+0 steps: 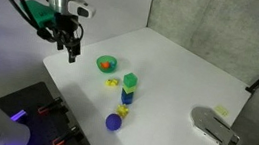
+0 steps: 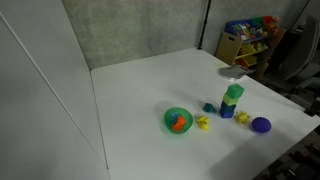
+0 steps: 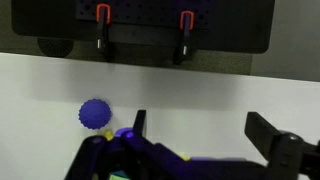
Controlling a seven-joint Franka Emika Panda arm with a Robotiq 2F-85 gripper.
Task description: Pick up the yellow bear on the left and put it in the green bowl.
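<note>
The yellow bear (image 1: 112, 81) lies on the white table just beside the green bowl (image 1: 106, 64), which holds an orange object. Both also show in an exterior view, the bear (image 2: 203, 123) to the right of the bowl (image 2: 177, 120). My gripper (image 1: 72, 52) hangs open and empty above the table's corner, apart from the bowl and the bear. In the wrist view the open fingers (image 3: 200, 130) frame bare table. Only a sliver of the bear shows there, and the bowl does not.
A green, yellow and blue block stack (image 1: 128, 88) stands near the bear, with a second small yellow figure (image 2: 243, 118) and a blue ball (image 1: 114, 122) beyond. The ball also shows in the wrist view (image 3: 95, 112). A grey device (image 1: 215, 127) sits at the table's edge.
</note>
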